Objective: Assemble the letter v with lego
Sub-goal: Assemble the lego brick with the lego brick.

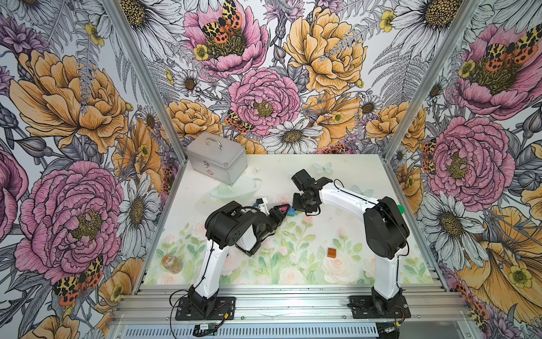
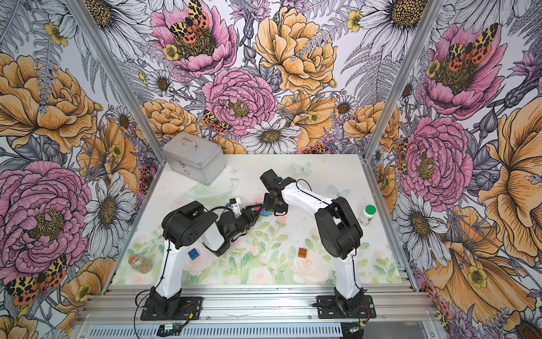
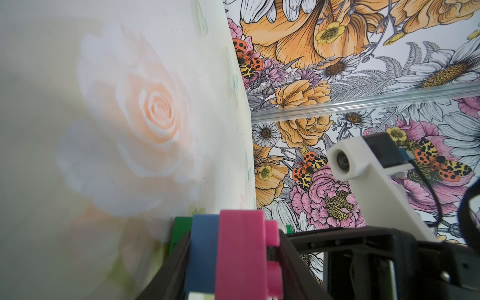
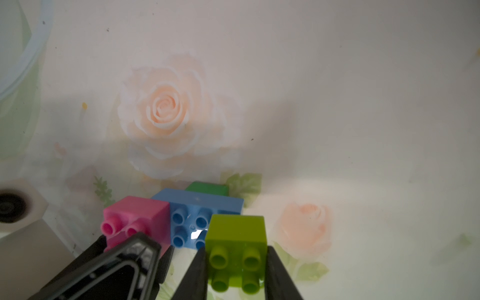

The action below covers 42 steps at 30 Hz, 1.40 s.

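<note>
Nearest you, your right jaws grip the lime brick [image 4: 237, 233] over the studs at the free end of the blue bar [image 4: 197, 205], whose long axis runs across to the pink brick [image 4: 135, 215] clamped in your left jaws at mid-counter [image 4: 363, 130], green brick [image 4: 207, 187] beyond.

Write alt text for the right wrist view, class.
The right gripper clamps a lime studded plastic brick against a long light-blue brick, whose pink cube brick the left gripper holds; a dark-green brick lies behind.
</note>
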{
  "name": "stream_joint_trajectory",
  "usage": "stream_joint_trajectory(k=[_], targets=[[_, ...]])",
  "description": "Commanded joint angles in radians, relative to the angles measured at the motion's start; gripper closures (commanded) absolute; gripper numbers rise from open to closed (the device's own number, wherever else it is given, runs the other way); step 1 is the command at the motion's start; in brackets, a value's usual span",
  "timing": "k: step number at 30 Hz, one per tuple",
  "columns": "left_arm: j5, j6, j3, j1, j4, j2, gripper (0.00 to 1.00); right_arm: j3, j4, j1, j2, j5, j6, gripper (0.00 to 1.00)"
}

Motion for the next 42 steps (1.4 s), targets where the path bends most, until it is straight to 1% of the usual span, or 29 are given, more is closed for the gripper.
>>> stream_joint_trajectory(k=[1,7,12,21,27,31,37,42], targets=[[0.017,0.013,-0.032,0.009,-0.088,0.058,0.67,0.031,-0.026,0.006,0.046,0.024,0.017,0.97],[0.018,0.005,-0.035,0.011,-0.068,0.070,0.68,0.068,-0.065,0.009,0.080,0.017,0.014,0.97],[0.018,0.001,-0.037,0.011,-0.056,0.080,0.68,0.068,-0.076,0.013,0.094,0.023,0.015,0.98],[0.024,-0.013,-0.032,0.011,-0.030,0.101,0.68,0.086,-0.085,0.036,0.103,0.065,0.018,0.99],[0.026,-0.015,-0.032,0.012,-0.031,0.101,0.69,0.091,-0.055,0.047,0.112,0.067,-0.030,0.98],[0.027,-0.016,-0.032,0.012,-0.031,0.101,0.69,0.051,-0.006,0.047,0.112,0.027,-0.048,1.00],[0.028,-0.016,-0.032,0.012,-0.031,0.104,0.69,-0.003,0.021,0.047,0.124,0.013,-0.041,1.00],[0.030,-0.017,-0.032,0.012,-0.031,0.105,0.69,-0.018,0.022,0.046,0.133,0.001,-0.017,1.00]])
